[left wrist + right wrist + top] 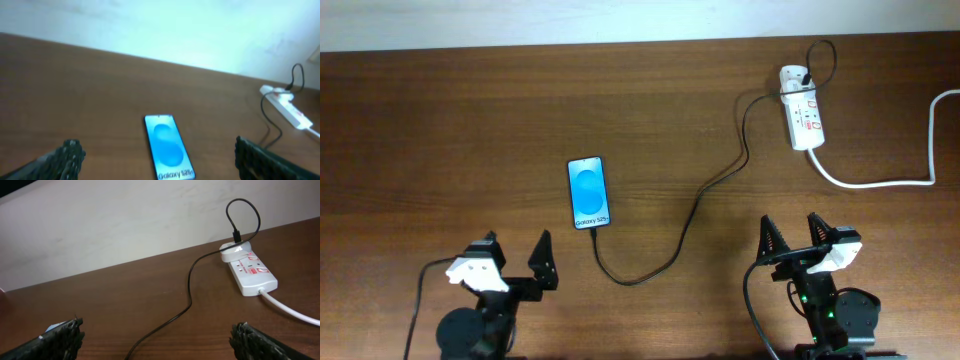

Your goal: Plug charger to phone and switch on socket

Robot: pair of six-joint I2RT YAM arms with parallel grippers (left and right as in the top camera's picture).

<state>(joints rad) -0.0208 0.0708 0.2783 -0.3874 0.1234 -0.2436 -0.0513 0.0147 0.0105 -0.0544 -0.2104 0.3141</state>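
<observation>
The phone (588, 192) lies face up mid-table with its blue screen lit; it also shows in the left wrist view (168, 147). The thin black charger cable (692, 212) runs from the phone's near end, loops toward me, then goes up to a white adapter on the socket (803, 110). I cannot tell whether its tip is seated in the phone. The socket also shows in the right wrist view (250, 272), as does the cable (189, 297). My left gripper (515, 255) is open and empty, near and left of the phone. My right gripper (793, 238) is open and empty, well short of the socket.
The socket's thick white cord (880, 183) runs right across the table and off the right edge. A pale wall borders the table's far edge. Bare brown wood lies between the grippers and the phone and socket.
</observation>
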